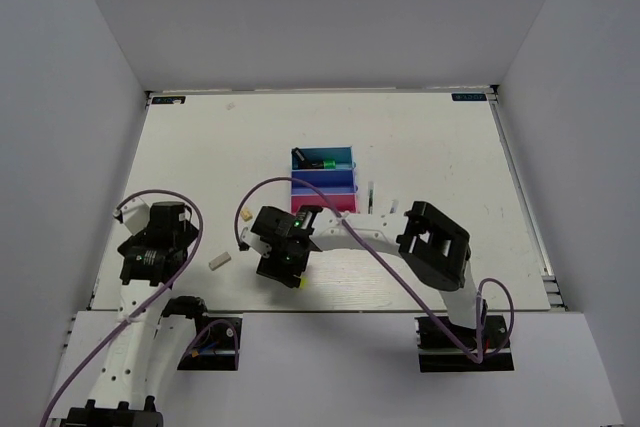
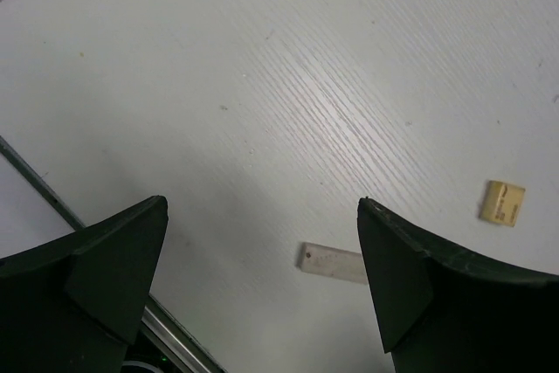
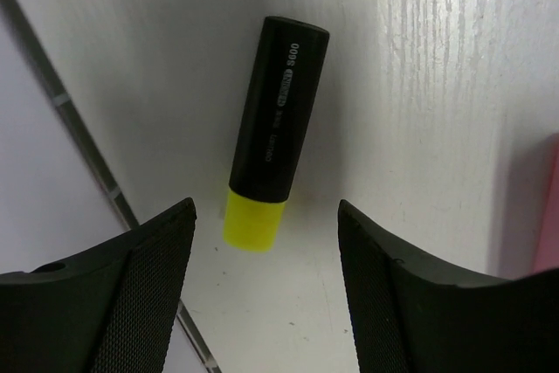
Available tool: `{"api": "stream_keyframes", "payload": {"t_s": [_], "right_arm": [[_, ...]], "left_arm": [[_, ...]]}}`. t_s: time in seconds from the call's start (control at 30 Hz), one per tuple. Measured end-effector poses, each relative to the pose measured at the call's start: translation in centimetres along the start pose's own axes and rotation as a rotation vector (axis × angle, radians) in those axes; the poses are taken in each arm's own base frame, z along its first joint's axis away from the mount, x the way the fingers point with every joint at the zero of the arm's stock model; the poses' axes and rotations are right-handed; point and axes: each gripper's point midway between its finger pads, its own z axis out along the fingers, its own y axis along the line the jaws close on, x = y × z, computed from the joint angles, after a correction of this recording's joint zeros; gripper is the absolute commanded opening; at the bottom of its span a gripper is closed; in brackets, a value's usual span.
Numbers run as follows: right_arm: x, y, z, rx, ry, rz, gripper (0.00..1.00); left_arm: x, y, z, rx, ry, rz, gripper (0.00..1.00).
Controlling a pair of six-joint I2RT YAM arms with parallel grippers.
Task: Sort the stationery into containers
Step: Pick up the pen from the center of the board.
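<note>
A black highlighter with a yellow end (image 3: pixel 275 141) lies on the table near the front edge. My right gripper (image 3: pixel 266 242) is open just above it, its yellow end between the jaws; in the top view the gripper (image 1: pixel 288 269) hides most of it. My left gripper (image 2: pixel 262 203) is open and empty at the left (image 1: pixel 155 242). A flat beige eraser (image 2: pixel 332 262) lies near its right finger, also seen from above (image 1: pixel 219 260). A second eraser (image 2: pixel 503 203) lies farther off (image 1: pixel 245 214). The teal bin (image 1: pixel 345 154) holds a green-ended highlighter (image 1: pixel 325 161). The blue bin (image 1: pixel 322 180) and pink bin (image 1: pixel 335 203) adjoin it.
A thin dark pen (image 1: pixel 371 191) lies right of the bins. The pink bin's edge (image 3: pixel 552 207) shows at the right of the right wrist view. The table's front edge rail (image 3: pixel 87 150) runs close beside the highlighter. White walls enclose the table.
</note>
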Motion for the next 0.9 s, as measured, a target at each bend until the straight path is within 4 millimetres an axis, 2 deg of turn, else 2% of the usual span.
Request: {"api": "stream_keyframes", "payload": {"t_s": [0.3, 0.4, 0.5, 0.53, 0.67, 0.8, 0.9], "right_arm": [[0.8, -0.4, 1.7, 0.082, 0.047, 0.009, 0.62], [0.7, -0.5, 2.1, 0.104, 0.045, 0.003, 0.51], [0.5, -0.3, 2.3, 0.109, 0.037, -0.006, 0.32], [0.4, -0.2, 2.4, 0.109, 0.033, -0.008, 0.21], [0.4, -0.1, 2.2, 0.115, 0.017, -0.017, 0.0], [0.8, -0.1, 1.9, 0.108, 0.029, -0.049, 0.0], [1.3, -0.5, 0.5, 0.128, 0.05, -0.095, 0.0]], "left_arm": [[-0.6, 1.1, -0.2, -0.049, -0.047, -0.056, 1.0], [-0.7, 1.2, -0.2, -0.053, -0.053, -0.063, 1.0], [-0.8, 1.2, -0.3, -0.048, -0.059, -0.072, 1.0], [-0.9, 1.2, -0.3, -0.046, -0.061, -0.074, 1.0], [-0.9, 1.2, -0.4, -0.043, -0.064, -0.078, 1.0], [-0.8, 1.1, -0.4, -0.039, -0.061, -0.074, 1.0], [-0.6, 0.7, -0.3, -0.014, -0.047, -0.064, 0.97]]}}
